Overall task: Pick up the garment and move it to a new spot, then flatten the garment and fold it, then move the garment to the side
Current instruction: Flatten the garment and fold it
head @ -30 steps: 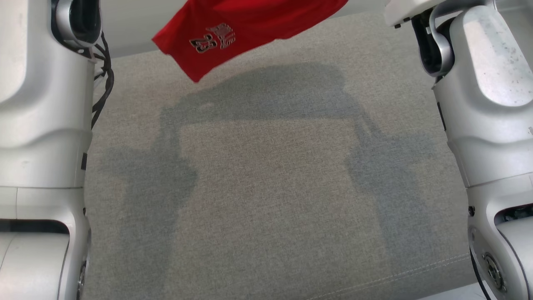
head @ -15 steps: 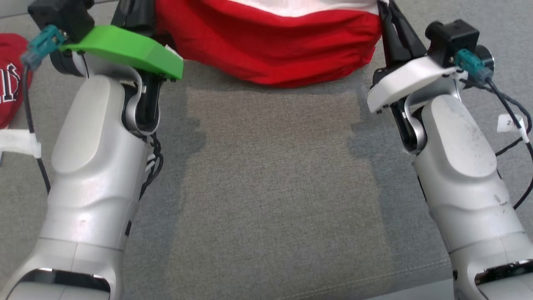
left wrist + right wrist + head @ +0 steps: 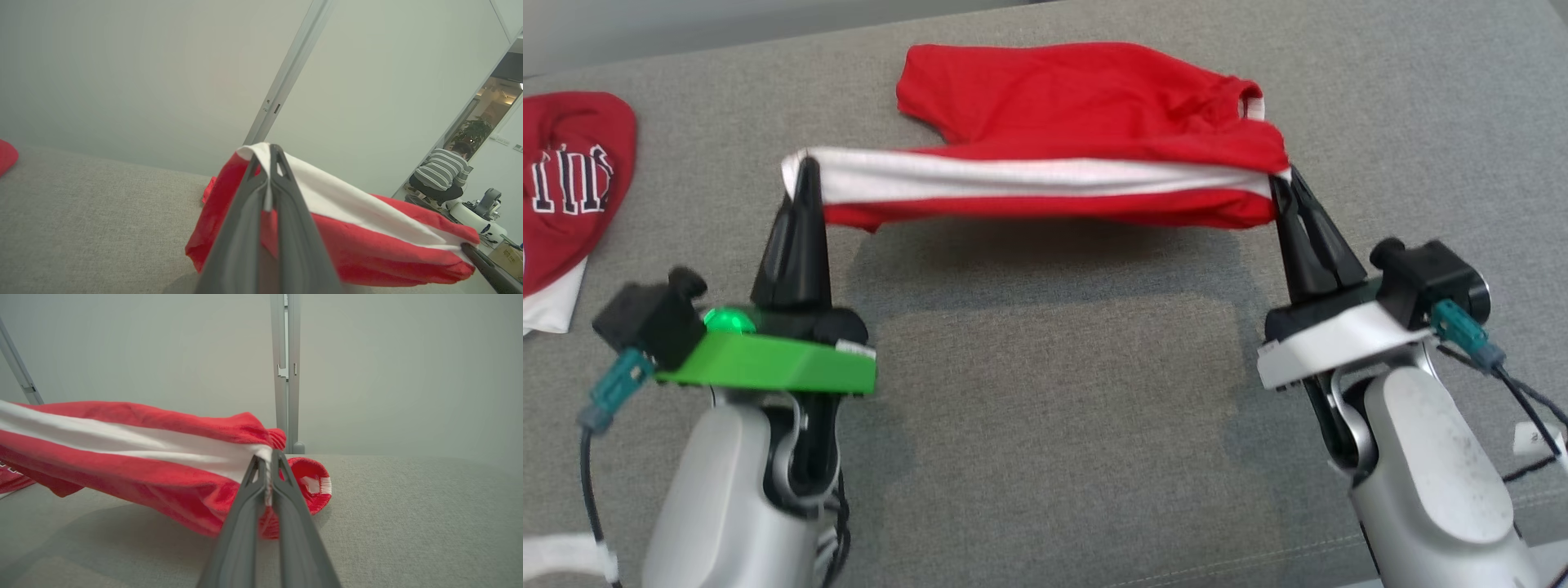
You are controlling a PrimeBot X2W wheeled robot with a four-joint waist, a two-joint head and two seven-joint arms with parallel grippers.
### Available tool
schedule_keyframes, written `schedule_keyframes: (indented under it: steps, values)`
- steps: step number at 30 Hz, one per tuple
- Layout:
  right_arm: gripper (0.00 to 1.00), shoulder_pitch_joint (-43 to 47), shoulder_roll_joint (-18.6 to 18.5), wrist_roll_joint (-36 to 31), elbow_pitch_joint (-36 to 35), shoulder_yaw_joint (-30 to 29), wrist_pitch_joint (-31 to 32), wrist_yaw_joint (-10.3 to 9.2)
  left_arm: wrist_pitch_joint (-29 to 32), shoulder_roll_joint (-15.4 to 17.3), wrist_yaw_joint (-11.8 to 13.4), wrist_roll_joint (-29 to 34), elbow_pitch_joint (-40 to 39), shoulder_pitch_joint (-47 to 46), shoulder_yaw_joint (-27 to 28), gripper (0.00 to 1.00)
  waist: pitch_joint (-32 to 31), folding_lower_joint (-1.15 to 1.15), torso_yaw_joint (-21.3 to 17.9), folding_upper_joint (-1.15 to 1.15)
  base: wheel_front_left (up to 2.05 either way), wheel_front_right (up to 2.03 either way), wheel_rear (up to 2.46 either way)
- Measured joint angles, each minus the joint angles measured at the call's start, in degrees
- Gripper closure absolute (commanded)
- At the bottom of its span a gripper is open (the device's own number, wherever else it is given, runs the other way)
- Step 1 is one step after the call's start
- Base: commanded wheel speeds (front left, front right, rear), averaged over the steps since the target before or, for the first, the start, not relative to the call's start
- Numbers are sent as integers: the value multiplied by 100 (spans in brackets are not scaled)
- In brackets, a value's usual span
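You're facing a grey fabric surface backed by pale wall panels with a metal post; far right, a lit doorway shows a crouched person.

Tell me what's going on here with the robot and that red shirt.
The robot is holding a red garment with both arms. The left gripper and the right gripper are each shut on one end of its near edge, stretching it taut between them so a white band shows. That edge hangs above the grey cushion, casting a shadow, while the far part seems to lie on it. A second red garment lies off to the robot's left, untouched.
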Motion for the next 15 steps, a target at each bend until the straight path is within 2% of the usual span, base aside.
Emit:
schedule_keyframes:
  steps: [8,15]
  values:
    - [100,1577,53,-111,-1044,-166,1,1,1,-221,7,38,-921,1907,188,100,-419,0,117,0,0,0,0]
    - [100,2791,137,-156,-1564,-197,0,4,2,-348,90,124,-1402,3073,285,100,-812,0,238,0,0,0,0]
